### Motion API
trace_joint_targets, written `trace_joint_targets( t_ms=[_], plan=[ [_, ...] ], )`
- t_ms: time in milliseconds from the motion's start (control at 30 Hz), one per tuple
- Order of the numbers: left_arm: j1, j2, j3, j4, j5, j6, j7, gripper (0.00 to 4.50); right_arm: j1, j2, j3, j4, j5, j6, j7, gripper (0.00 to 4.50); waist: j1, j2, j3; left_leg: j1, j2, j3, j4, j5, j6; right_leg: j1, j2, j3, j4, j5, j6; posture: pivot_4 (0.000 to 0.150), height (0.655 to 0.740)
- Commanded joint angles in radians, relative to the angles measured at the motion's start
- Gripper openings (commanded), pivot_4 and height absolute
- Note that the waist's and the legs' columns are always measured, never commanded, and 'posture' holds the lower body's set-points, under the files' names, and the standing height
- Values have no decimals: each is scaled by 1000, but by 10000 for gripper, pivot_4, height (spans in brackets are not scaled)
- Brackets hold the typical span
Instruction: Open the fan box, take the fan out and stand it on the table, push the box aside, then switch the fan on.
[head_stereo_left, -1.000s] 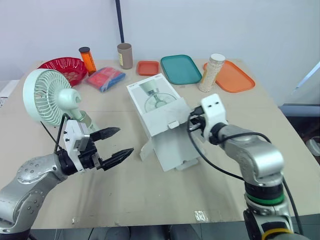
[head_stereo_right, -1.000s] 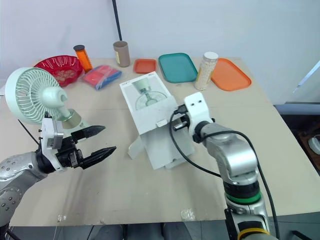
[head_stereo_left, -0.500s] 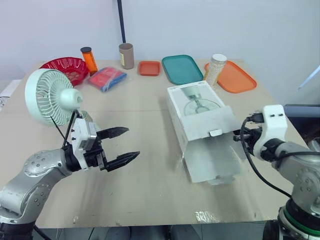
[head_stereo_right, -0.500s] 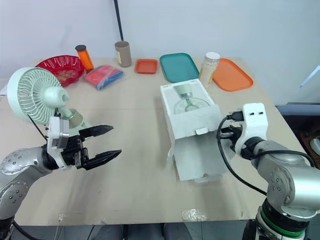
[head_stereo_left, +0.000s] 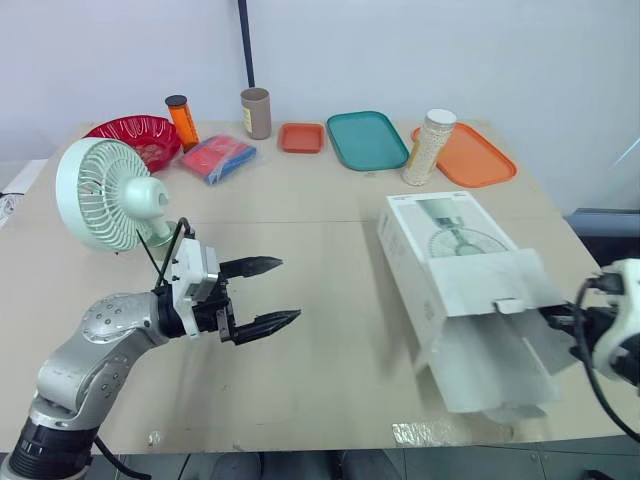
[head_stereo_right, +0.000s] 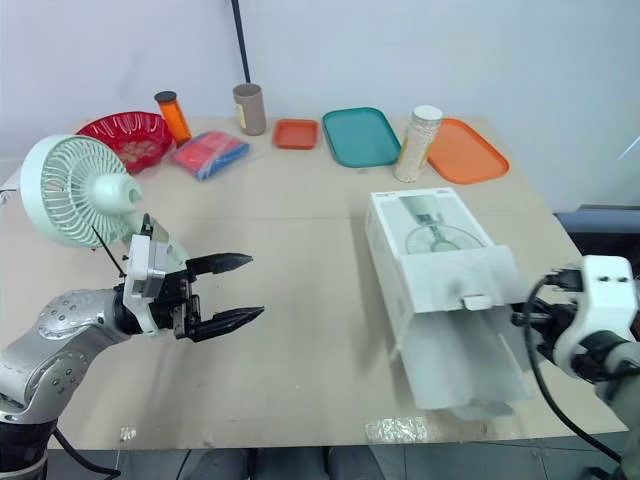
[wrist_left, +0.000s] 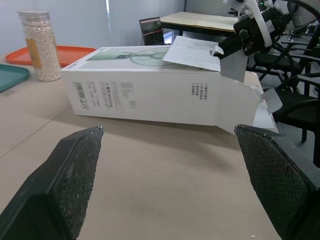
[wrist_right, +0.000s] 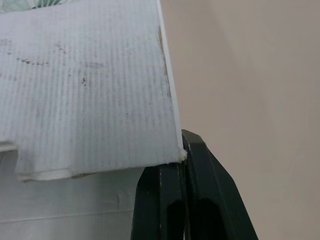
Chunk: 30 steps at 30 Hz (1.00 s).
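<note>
At the table's (head_stereo_right: 300, 220) right, my right gripper (head_stereo_right: 522, 320) pinches the box (head_stereo_right: 430, 240) by its flap (wrist_right: 90, 80) corner: light, bendy cardboard, so gentle pulling. Left gripper (head_stereo_right: 255, 286) gapes wide.

Robot-testing laboratory in an office-like room. A plain tan table (head_stereo_left: 330, 330) stands before a bare white wall (head_stereo_left: 420, 50), with a black pole (head_stereo_left: 245, 45) rising at upper centre. Unrelated props line the far side of the table: a red bowl (head_stereo_left: 135, 135), an orange bottle (head_stereo_left: 181, 120), a cardboard tube (head_stereo_left: 256, 112), a small orange tray (head_stereo_left: 301, 137), a teal tray (head_stereo_left: 365, 140), a bead-filled jar (head_stereo_left: 427, 148) and a larger orange tray (head_stereo_left: 478, 157). In the left wrist view, upper right, a desk (wrist_left: 210, 20) with a dark screen (wrist_left: 151, 31) and black office chairs (wrist_left: 298, 105) stand in the background.
</note>
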<state>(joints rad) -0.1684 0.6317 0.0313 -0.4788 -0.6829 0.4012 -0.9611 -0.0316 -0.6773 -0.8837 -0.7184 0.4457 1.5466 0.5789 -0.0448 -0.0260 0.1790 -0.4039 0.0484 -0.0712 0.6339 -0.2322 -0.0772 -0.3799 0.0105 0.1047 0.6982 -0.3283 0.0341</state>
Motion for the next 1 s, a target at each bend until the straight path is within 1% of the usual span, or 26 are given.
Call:
trace_joint_targets(
  t_ms=[33, 167, 300, 400, 600, 900, 1000],
  plan=[
    [-2, -3, -10, -6, 26, -53, -31, 45000, 59, -57, -56, 105, -16, -111, 35, 503, -2, 0, 0, 1, 0, 0, 0, 0, 0, 0, 0, 1, 0, 0, 0, 1500, 7400],
    [-7, -14, -9, 7, 40, -68, -25, 45000, 170, -99, -53, 253, -44, -276, 79, 503, -1, 1, 0, 4, 0, 0, 0, 0, 1, 4, 0, 1, 0, 0, 0, 1500, 7400],
    [2, -22, -12, -5, 46, -70, -22, 45000, 147, -139, -50, 369, -48, -360, 65, 503, -3, 1, -1, 7, 0, 1, 0, 0, 1, 7, 0, 3, -1, 0, 1, 1500, 7400],
    [3, -25, -12, -6, 48, -69, -22, 45000, 133, -159, -38, 416, -45, -395, 64, 503, -3, 2, -1, 8, 0, 2, 0, -1, 1, 8, 1, 4, -1, 0, 1, 1500, 7400],
    [-14, -23, -20, 9, 55, -76, -42, 45000, 87, -219, 35, 603, -84, -532, 57, 503, -3, 2, -1, 8, 0, 2, -1, -1, 1, 9, 1, 5, -1, -1, 2, 1500, 7400],
    [-48, -32, -41, 50, 85, -111, -72, 45000, 129, -269, 103, 727, -113, -666, 105, 503, -3, 2, -1, 9, -1, 2, 0, -1, 1, 9, 0, 5, -1, -1, 2, 1500, 7400],
    [-72, -45, -53, 72, 98, -121, -76, 45000, 138, -274, 116, 736, -118, -693, 109, 503, -3, 2, -1, 9, -1, 2, 0, -1, 1, 9, 1, 5, -1, -1, 2, 1500, 7400]
  ],
)
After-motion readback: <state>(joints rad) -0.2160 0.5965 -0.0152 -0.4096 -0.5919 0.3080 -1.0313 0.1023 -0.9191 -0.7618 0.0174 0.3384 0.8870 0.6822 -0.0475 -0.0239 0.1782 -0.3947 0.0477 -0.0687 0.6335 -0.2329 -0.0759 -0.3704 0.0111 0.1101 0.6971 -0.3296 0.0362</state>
